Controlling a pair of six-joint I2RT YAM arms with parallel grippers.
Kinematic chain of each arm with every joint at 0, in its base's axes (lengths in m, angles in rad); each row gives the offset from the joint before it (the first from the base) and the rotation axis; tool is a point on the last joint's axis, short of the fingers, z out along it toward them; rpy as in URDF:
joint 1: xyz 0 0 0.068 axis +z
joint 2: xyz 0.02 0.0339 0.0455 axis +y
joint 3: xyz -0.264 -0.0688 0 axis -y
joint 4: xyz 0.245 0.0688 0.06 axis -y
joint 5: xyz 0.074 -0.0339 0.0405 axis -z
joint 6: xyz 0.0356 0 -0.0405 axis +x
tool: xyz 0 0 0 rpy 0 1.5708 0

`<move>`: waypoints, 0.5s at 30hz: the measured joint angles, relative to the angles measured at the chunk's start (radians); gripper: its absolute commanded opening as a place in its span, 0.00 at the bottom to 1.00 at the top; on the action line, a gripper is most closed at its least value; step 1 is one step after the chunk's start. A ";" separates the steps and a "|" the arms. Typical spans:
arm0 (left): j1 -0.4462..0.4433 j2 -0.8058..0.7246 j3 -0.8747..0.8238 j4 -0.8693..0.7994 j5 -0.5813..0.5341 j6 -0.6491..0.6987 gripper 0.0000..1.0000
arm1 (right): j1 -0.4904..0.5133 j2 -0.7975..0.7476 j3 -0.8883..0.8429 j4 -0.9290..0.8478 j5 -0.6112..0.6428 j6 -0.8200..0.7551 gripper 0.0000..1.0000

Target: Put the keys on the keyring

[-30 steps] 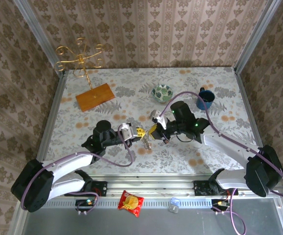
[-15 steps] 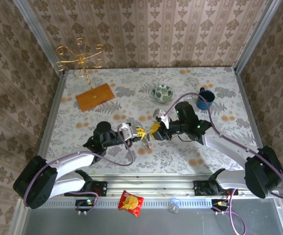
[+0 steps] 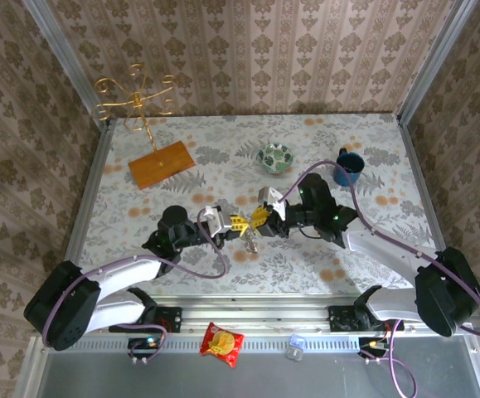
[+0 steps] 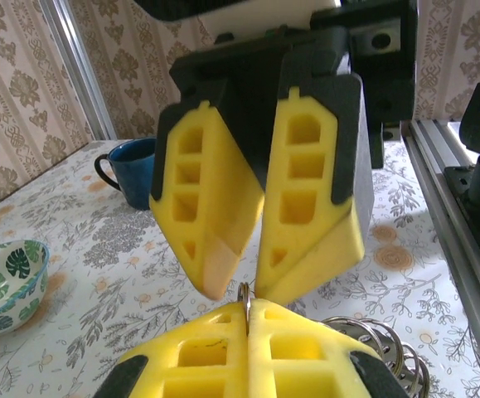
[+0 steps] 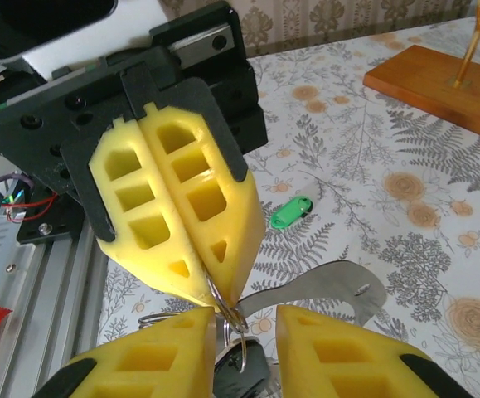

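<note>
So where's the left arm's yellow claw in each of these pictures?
Top external: the left arm's yellow claw is mid-table.
Left wrist: that claw is at the bottom edge, shut on a thin metal ring.
Right wrist: the claw is upper left, pointing down.
Shared landmark: the right arm's open yellow claw facing it.

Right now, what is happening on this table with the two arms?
The two arms meet over the middle of the table. The left gripper is shut on the thin metal keyring and holds it above the table. The right gripper faces it with its jaws open on either side of the ring. A dark key head sits between them, just under the ring. The green key lies loose on the table, not yet on the ring.
</note>
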 measured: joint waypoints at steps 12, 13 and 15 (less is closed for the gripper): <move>0.008 0.029 0.000 0.028 -0.007 -0.009 0.27 | 0.006 0.027 0.002 -0.002 0.002 -0.043 0.00; 0.008 0.029 0.000 0.027 -0.015 -0.009 0.32 | 0.008 0.027 0.005 -0.011 0.003 -0.050 0.00; 0.015 0.016 0.001 -0.002 -0.038 0.001 0.30 | 0.011 0.027 0.025 -0.054 0.017 -0.076 0.00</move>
